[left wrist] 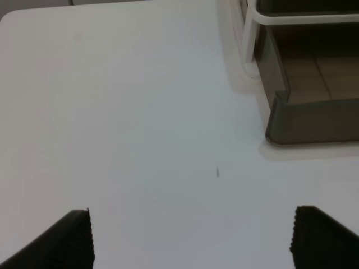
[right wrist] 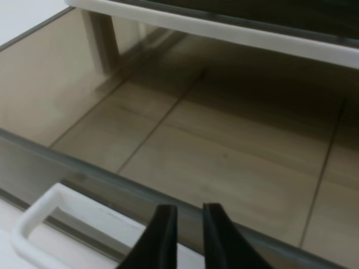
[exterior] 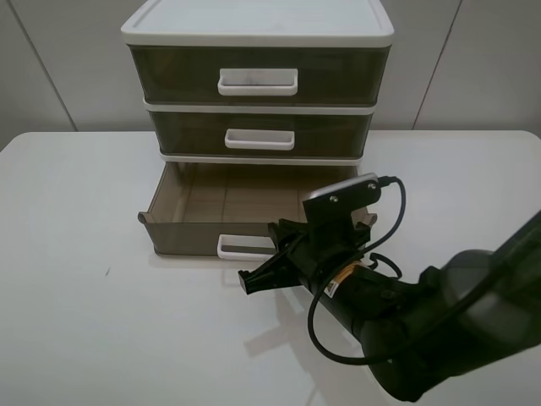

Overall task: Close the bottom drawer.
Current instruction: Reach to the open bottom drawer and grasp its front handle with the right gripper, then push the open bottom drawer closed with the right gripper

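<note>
The bottom drawer (exterior: 194, 228), smoky olive-brown with a white loop handle (exterior: 245, 246), stands pulled well out of the white-framed unit and is empty. My right gripper (exterior: 281, 233) is shut with nothing in it. Its fingertips are at the drawer's front wall, just right of the handle. In the right wrist view the two black fingers (right wrist: 162, 235) sit nearly together at the front rim, with the handle (right wrist: 39, 224) beside them and the drawer floor (right wrist: 224, 151) beyond. My left gripper (left wrist: 193, 238) is open over bare table, left of the drawer's front corner (left wrist: 314, 120).
The middle drawer (exterior: 260, 135) and the taller top drawer (exterior: 258, 78) are shut above the open one. The unit stands at the back middle of the white table (exterior: 84, 296). My right arm and its cable (exterior: 397, 211) fill the front right.
</note>
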You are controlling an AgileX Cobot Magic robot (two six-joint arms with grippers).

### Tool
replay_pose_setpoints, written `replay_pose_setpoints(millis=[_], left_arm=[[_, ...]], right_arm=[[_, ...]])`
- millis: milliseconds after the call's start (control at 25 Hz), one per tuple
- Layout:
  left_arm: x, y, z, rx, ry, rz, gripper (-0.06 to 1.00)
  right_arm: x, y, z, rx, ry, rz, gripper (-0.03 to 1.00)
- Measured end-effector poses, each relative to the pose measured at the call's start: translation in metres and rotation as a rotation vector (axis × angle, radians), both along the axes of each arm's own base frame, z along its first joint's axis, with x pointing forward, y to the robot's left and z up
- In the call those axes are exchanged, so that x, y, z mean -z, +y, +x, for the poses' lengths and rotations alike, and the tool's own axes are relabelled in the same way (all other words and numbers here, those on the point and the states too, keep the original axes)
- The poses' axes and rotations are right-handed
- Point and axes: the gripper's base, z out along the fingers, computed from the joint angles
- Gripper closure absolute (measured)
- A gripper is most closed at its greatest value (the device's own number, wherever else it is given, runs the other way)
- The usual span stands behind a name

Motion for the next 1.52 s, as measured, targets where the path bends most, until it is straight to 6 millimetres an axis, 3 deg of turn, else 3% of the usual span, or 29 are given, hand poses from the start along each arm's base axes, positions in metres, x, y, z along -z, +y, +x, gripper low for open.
replay_pose_setpoints(millis=[440, 760, 1000, 1520], left_arm=[[0.000, 0.000, 0.000, 0.000, 0.000, 0.000, 0.23], [0.000, 0.000, 0.000, 0.000, 0.000, 0.000, 0.23], [0.000, 0.000, 0.000, 0.000, 0.000, 0.000, 0.23], [0.000, 0.000, 0.000, 0.000, 0.000, 0.000, 0.23]], right_arm=[[-0.003, 0.011, -0.003, 0.022, 0.047, 0.106, 0.95], [0.014, 0.015, -0.003, 0.027, 0.090, 0.062, 0.95], [0.015, 0.026, 0.003, 0.034, 0.110, 0.075, 0.95], [0.015, 0.015, 0.028, 0.144, 0.116, 0.098, 0.95]])
